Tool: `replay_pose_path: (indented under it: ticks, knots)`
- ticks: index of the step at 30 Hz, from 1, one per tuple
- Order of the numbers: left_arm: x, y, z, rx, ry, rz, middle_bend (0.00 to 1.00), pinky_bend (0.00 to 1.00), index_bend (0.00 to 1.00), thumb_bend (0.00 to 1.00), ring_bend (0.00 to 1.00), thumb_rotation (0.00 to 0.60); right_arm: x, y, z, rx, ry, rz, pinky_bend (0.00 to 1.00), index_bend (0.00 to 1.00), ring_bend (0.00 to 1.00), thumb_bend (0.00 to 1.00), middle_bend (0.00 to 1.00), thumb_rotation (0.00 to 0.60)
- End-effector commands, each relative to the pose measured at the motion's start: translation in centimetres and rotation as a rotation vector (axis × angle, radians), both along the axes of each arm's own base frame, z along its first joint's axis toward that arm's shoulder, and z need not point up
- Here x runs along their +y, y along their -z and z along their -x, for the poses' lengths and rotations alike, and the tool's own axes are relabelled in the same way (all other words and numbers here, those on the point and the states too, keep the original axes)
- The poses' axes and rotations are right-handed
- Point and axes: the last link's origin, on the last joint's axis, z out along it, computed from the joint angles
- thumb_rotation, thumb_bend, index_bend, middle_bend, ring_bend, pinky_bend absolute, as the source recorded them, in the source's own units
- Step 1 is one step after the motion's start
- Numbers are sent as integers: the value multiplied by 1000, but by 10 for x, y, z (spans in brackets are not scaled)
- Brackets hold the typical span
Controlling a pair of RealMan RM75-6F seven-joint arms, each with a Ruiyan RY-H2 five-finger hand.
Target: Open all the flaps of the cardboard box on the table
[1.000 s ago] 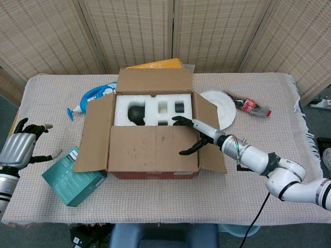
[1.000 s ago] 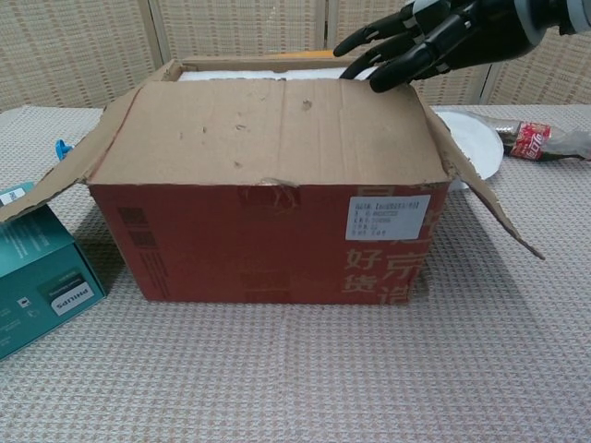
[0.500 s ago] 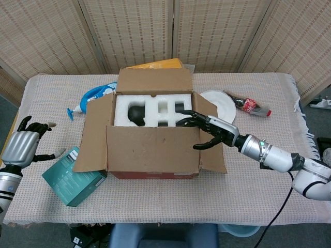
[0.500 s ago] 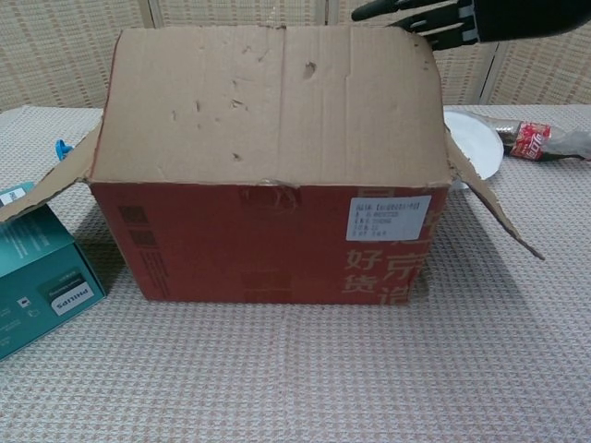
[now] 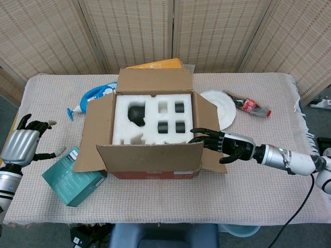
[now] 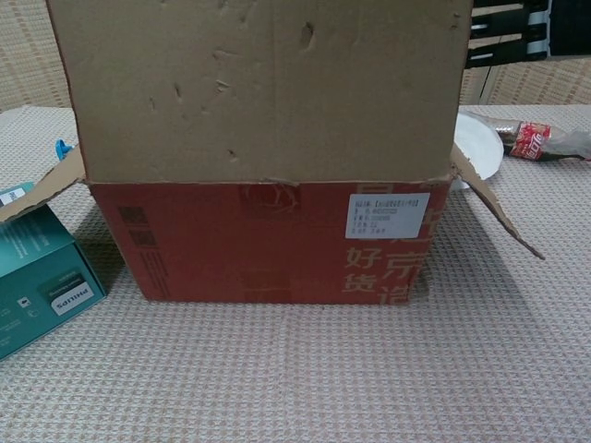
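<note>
Head view: the cardboard box [image 5: 152,135] sits mid-table, its front flap [image 5: 150,157] upright. The right hand [image 5: 223,145], fingers spread, touches that flap's right corner. The left hand [image 5: 23,144] hovers open, apart.

Chest view: the flap [image 6: 263,88] stands tall; right fingers [image 6: 503,41] are visible behind it.

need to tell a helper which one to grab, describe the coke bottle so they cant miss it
Start at the cardboard box mid-table, then look to its far right, past the white plate. The bottle lies on its side there, the only item with a red label.
</note>
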Motion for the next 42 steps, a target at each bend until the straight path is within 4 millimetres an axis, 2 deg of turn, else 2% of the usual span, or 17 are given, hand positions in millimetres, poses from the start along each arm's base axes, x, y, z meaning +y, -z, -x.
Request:
replay_pose_path:
  ticks: [1, 6, 13, 20, 23, 28, 31, 33, 39, 40, 42]
  knots:
    - [0, -1, -1, 2, 1, -3, 337, 0, 245, 217, 239, 279, 13, 3, 8, -13, -35, -35, 0, 49, 202, 117, 201, 517]
    - [-1, -3, -2, 2, 1, -9, 337, 0, 245, 217, 239, 276, 29, 1, 14, -18, -66, -36, 0, 49, 199, 118, 202, 516]
    - [-3, -2, 0, -11, -9, -12, 337, 0, 245, 218, 239, 278, 62, -4, 25, -9, -112, -31, 0, 54, 168, 118, 198, 518]
    - [-4, -3, 5, -22, -17, -22, 337, 0, 245, 218, 239, 276, 84, -17, 30, 19, -130, 87, 0, 56, 156, 118, 179, 518]
    - [-5, -4, 7, -28, -20, -29, 337, 0, 245, 217, 239, 278, 88, -23, 34, 64, -120, 191, 0, 56, 156, 118, 171, 517]
    - [-8, -3, 15, -35, -37, -45, 337, 0, 244, 222, 242, 278, 90, -22, 50, 367, -139, 558, 0, 56, 154, 117, 161, 516]
    - [-11, 0, 21, -45, -56, -57, 332, 0, 244, 226, 245, 286, 94, -20, 61, 556, -148, 733, 0, 56, 145, 115, 145, 564]
    - [-14, 0, 26, -54, -68, -75, 328, 0, 243, 230, 246, 350, 98, -19, 71, 683, -143, 851, 0, 56, 135, 115, 136, 599]
    - [-30, 8, 40, -58, -88, -119, 322, 0, 242, 251, 247, 571, 113, -16, 100, 959, -117, 1081, 0, 56, 112, 115, 116, 600]
    - [-33, 9, 41, -49, -87, -126, 322, 0, 242, 254, 247, 598, 115, -16, 104, 988, -110, 1099, 0, 56, 110, 115, 115, 600]
    - [-40, 14, 44, -46, -88, -137, 321, 0, 242, 257, 247, 600, 119, -15, 113, 1057, -99, 1139, 0, 56, 103, 114, 105, 600]
